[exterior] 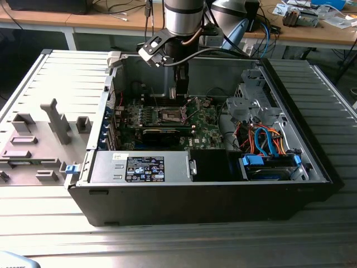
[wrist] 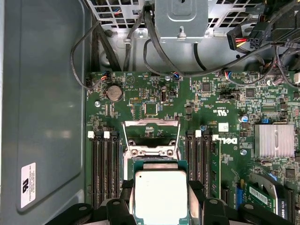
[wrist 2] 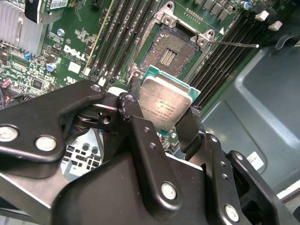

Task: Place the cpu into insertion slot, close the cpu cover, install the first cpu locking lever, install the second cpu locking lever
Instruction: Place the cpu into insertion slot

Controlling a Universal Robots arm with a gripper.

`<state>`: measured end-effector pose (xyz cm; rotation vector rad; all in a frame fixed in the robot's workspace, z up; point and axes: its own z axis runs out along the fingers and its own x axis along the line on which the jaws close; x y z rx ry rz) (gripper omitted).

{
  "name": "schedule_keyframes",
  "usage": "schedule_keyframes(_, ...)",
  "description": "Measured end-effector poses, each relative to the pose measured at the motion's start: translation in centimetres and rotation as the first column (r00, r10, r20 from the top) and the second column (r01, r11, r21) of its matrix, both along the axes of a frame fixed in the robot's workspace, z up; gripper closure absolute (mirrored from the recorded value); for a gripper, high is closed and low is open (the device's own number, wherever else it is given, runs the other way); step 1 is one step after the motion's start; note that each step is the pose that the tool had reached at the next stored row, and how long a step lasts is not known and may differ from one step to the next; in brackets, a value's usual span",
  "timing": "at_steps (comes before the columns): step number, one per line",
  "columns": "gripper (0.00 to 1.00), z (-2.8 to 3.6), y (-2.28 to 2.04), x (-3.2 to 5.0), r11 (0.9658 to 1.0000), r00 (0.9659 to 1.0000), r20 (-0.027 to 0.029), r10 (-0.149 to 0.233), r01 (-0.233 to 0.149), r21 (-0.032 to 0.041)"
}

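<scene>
Inside the open case [exterior: 290, 95], upper middle of the exterior view: gripper [exterior: 181, 92] hanging low over the board [exterior: 209, 120], close above the socket [exterior: 172, 115].

In the second wrist view, clamped on the cpu [wrist 2: 164, 103]: black fingers [wrist 2: 187, 129] pressed against two opposite edges, metal top up and unobstructed, green rim peeping out along the free sides. Held in the air just short of the socket, not seated; pin field bare and uncovered. In the first wrist view, same grip, with the cpu level and lined up square with the socket frame beyond. Cover [wrist: 151, 123] seemingly swung up off the socket, though hard to tell for sure. Thin wire lever [wrist 2: 234, 44] sticking out free at one corner, not latched.

Handling, by judgement: light, stiff and flat, so little squeeze needed. Smooth metal top likely slippery, thin green edge offering only a narrow ledge to pinch. Fragile underneath: contacts on the hidden face, and socket pins easily bent by any sideways scrape or skewed drop. Best taken exactly as here, by opposite edges, kept level, never touched on the underside, never forced down.
</scene>
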<state>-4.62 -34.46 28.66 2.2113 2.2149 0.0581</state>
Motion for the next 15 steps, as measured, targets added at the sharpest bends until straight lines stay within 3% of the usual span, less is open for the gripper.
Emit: schedule_keyframes(15, 0.45, -0.32, 0.01, -0.14, 1.0, 1.0, 0.0001, 0.004, -0.004, 0.0)
